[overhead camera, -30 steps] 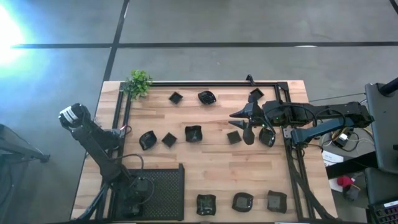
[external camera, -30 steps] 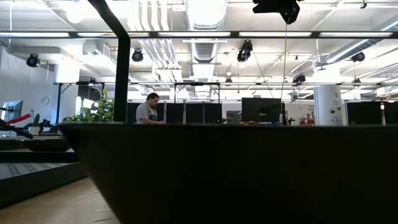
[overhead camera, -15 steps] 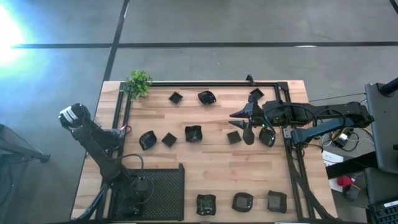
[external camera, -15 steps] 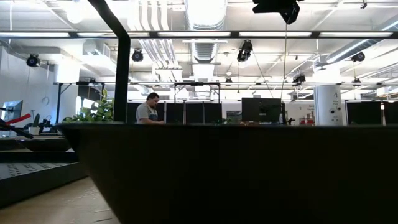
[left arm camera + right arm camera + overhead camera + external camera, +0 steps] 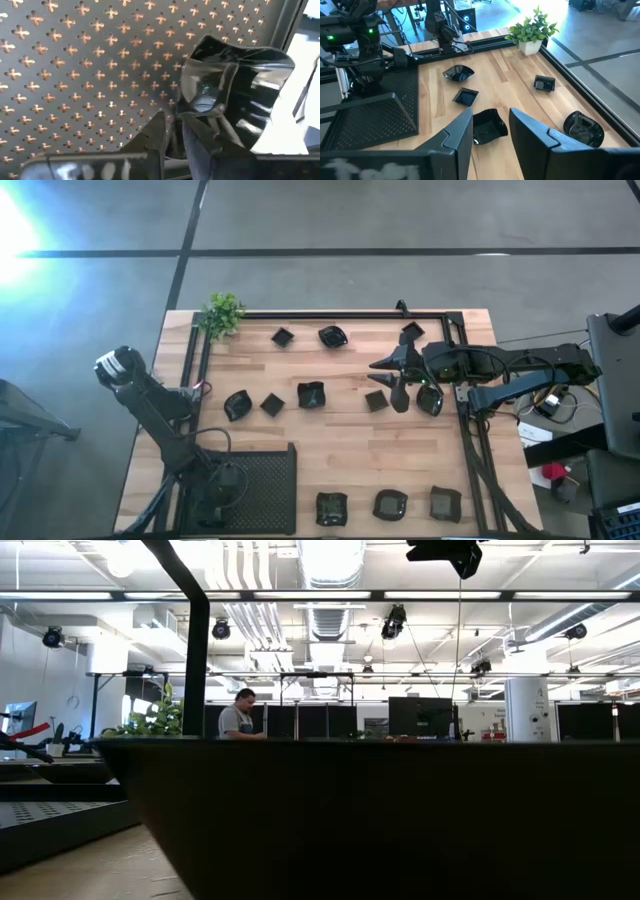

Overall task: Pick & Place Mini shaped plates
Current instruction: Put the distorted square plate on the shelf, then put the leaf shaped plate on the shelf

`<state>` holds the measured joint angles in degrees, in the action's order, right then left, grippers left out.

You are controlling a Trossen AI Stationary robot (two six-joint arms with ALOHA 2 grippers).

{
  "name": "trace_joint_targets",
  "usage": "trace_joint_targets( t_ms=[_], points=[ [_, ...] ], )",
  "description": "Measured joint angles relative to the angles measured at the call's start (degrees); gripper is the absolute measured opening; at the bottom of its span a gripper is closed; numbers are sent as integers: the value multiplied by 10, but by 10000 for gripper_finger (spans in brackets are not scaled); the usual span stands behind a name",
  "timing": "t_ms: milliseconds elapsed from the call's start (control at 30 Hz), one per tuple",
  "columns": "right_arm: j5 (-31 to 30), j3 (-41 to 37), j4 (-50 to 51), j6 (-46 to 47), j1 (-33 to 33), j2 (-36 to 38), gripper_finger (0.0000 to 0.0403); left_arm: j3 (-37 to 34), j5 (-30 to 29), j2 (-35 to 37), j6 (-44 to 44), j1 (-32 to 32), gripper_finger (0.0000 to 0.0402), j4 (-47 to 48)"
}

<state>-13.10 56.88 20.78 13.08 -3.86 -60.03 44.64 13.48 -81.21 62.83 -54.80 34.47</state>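
Several glossy black mini plates lie flat on the wooden table, among them a square one (image 5: 311, 395), a rounded one (image 5: 237, 405) and one (image 5: 376, 401) beside my right gripper. My right gripper (image 5: 378, 374) hovers open above the table's right middle. In its wrist view (image 5: 490, 117) a wavy plate (image 5: 487, 129) shows between the fingers, well below them. My left gripper (image 5: 174, 120) is over the black mesh tray (image 5: 262, 480), releasing a glossy wavy-rimmed plate (image 5: 235, 90). My left gripper is letting go of the plate's rim (image 5: 186, 112) between its two fingers, at the edge nearest the wrist. The plate stands tilted beyond the fingertips with its hollow facing the camera, over the tray's mesh floor (image 5: 75, 75). Whether its far edge rests on the mesh, I cannot tell.
A small green plant (image 5: 222, 313) stands at the table's far left corner. A black rail frame (image 5: 340, 313) runs around the table. Three plates (image 5: 390, 504) sit in a row at the near edge. A near plate's dark side (image 5: 380, 820) fills the low view; a person (image 5: 238, 720) is far behind.
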Motion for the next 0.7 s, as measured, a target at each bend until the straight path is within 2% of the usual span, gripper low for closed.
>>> trace_joint_targets(
  t_ms=[200, 467, 567, 700],
  points=[
    [0, 0, 0, -2, 0, 0, 123, 0, 5, 1, -25, 1, 61, 19],
    [0, 0, 0, -2, 0, 0, 123, 0, 3, 38, 15, 4, 61, 48],
    [0, 0, 0, -2, 0, 0, 123, 0, -19, 63, 30, 9, 61, 54],
    [0, 0, 0, -2, 0, 0, 123, 0, -87, 102, 36, 21, 61, 53]
  ],
)
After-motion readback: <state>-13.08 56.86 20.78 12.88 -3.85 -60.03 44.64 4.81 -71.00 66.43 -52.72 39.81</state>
